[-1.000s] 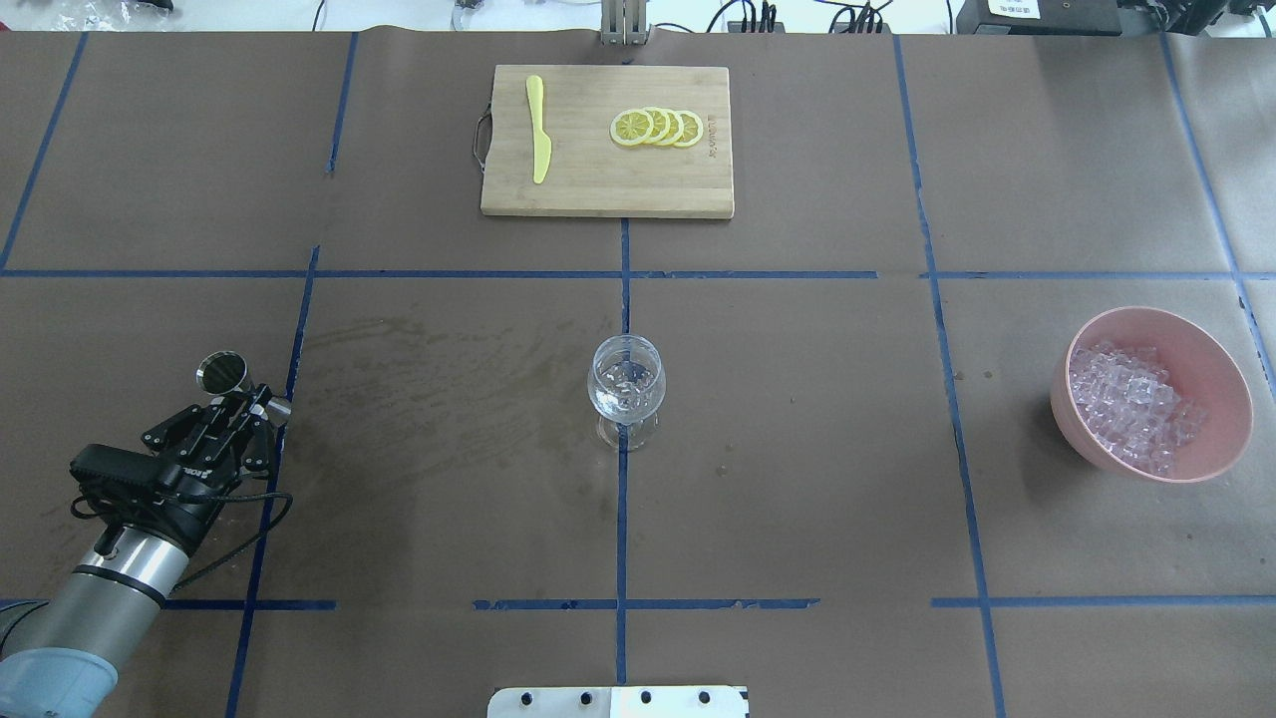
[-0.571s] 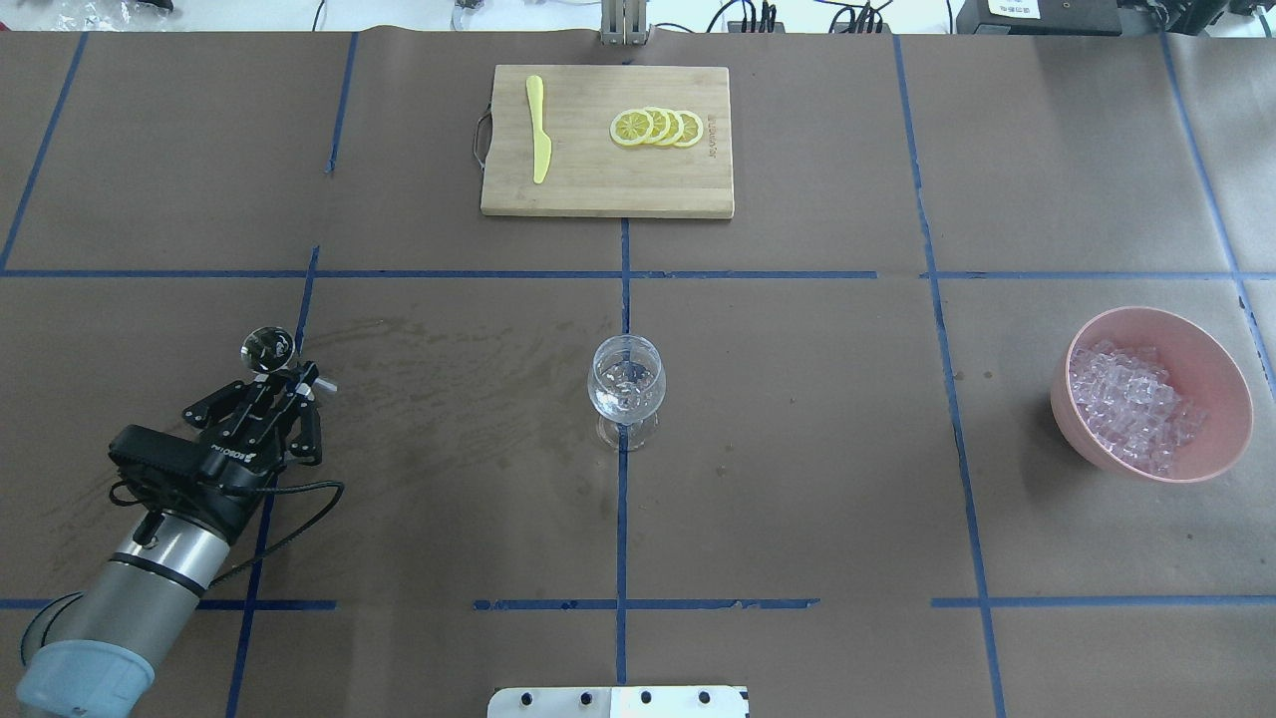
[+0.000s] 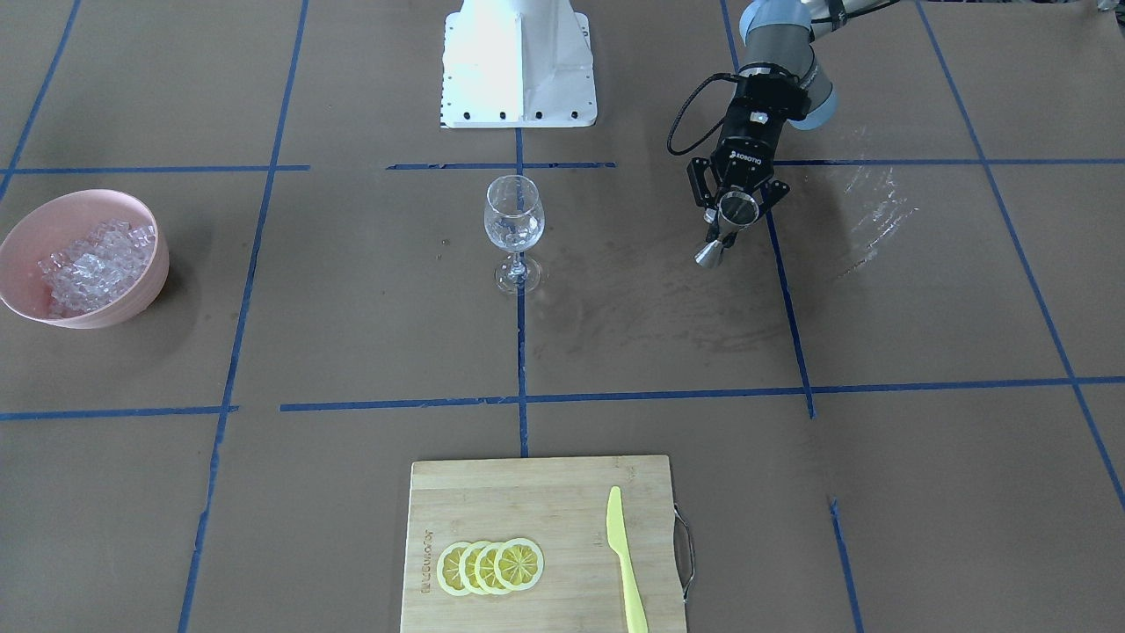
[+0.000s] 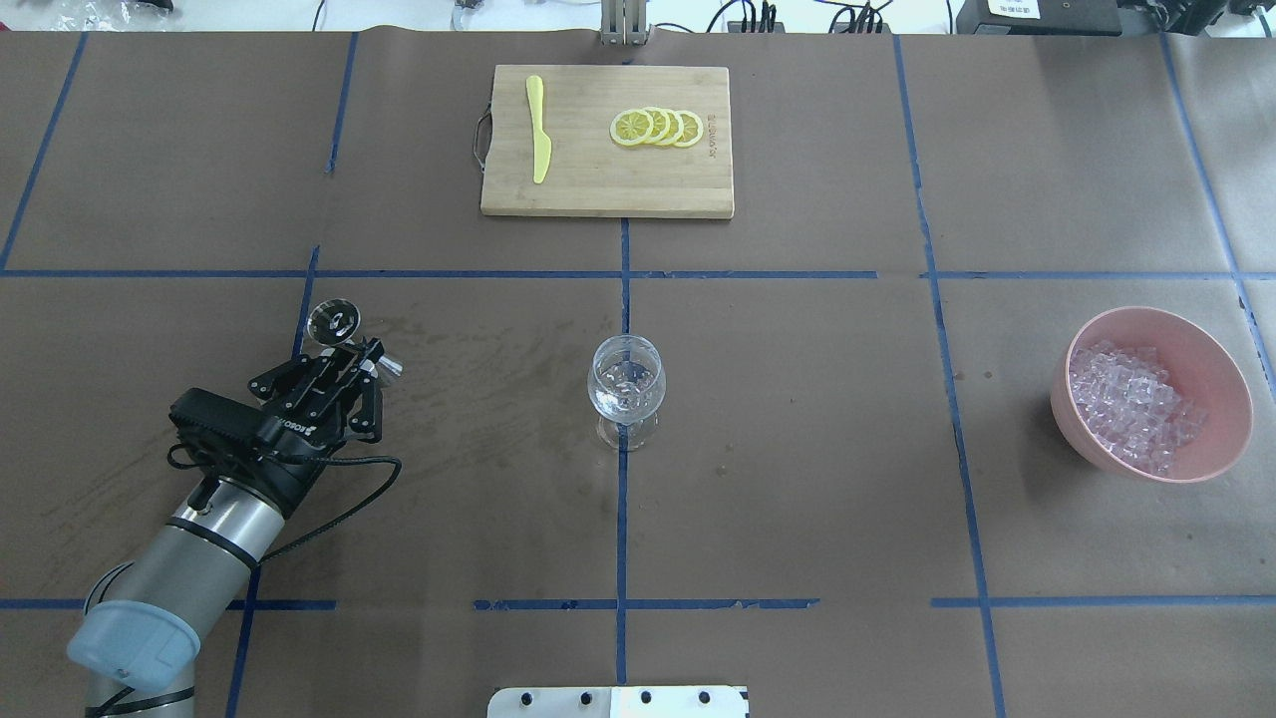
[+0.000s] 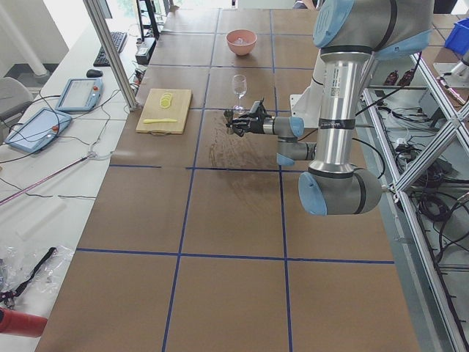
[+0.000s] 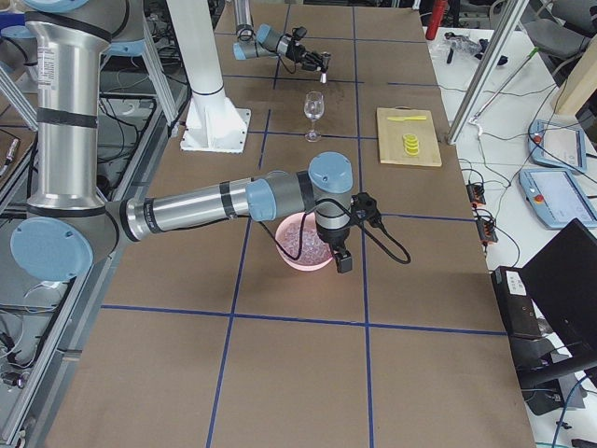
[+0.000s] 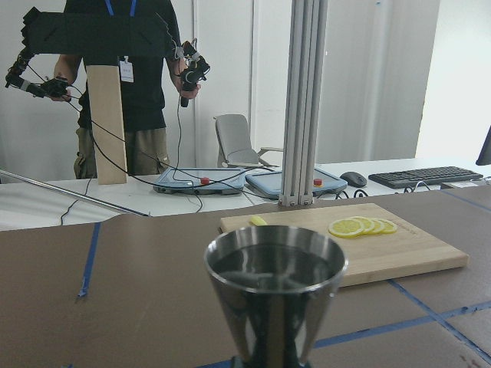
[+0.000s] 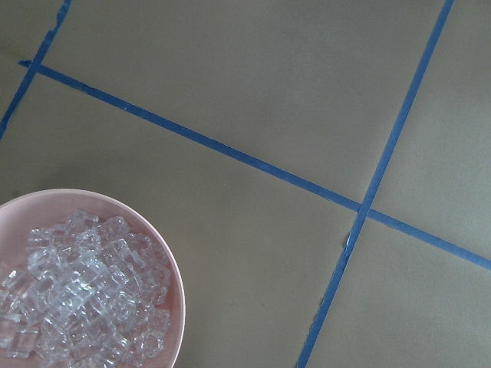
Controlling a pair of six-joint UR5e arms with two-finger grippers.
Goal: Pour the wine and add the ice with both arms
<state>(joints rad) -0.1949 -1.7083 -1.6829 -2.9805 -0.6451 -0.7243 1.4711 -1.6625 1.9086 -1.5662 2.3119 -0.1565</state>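
The left gripper [image 4: 357, 357] pinches a liquid-filled metal cup [image 7: 275, 284]; ice [image 4: 1131, 404] sits in the glass [image 4: 626, 384] and the pink bowl [image 4: 1218, 367]; the right gripper's [image 6: 338, 254] grip I cannot tell.

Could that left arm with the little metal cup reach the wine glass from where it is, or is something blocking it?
Probably yes. Between the left gripper, shut on the metal cup, and the wine glass lies only bare table; the cutting board sits far off that path.
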